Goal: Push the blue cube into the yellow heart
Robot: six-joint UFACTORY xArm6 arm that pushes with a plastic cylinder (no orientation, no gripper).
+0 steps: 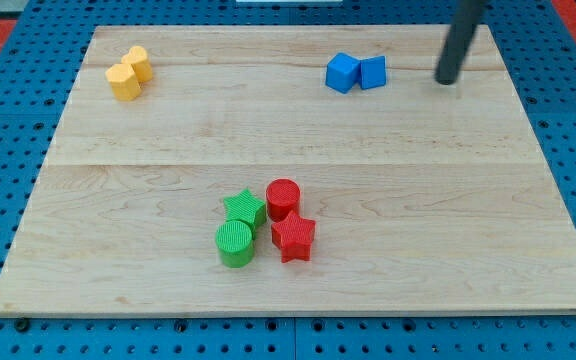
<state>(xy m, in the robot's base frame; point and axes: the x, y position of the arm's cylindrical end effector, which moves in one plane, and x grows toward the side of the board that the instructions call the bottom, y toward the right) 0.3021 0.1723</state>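
Two blue blocks sit touching near the view's top, right of centre: a blue cube (342,73) on the left and a second blue block (373,72) on its right. Two yellow blocks touch at the top left: a yellow heart (123,82) with another yellow block (137,63) just below it. My tip (447,79) is a dark rod end resting on the board to the right of the blue pair, apart from them by a clear gap. The yellow blocks lie far to the left of the blue cube.
A cluster near the bottom centre holds a green star (243,209), a green cylinder (235,244), a red cylinder (282,198) and a red star (293,237). The wooden board (468,220) lies on a blue pegboard.
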